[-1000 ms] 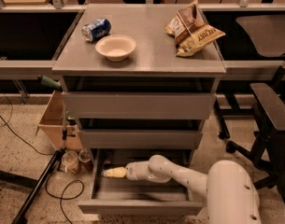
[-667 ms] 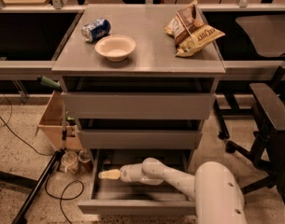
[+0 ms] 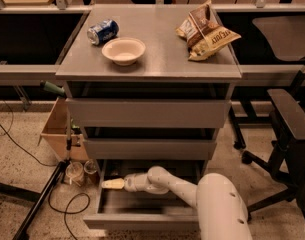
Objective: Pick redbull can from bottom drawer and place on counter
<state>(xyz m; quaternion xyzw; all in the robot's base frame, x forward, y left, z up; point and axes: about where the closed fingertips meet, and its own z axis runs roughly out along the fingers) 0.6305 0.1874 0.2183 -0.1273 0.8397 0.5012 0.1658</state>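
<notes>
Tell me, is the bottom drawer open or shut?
Open: the bottom drawer sticks out from the cabinet, and the gripper reaches inside it.

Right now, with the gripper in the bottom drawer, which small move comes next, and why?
Probably ease the gripper toward the left back corner of the bottom drawer: it sits low at the left, no redbull can shows, and that part is shadowed.

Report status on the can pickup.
Claw low in the open bottom drawer, left side. Redbull can not in sight. Counter carries a bowl, a blue can, chip bags.
</notes>
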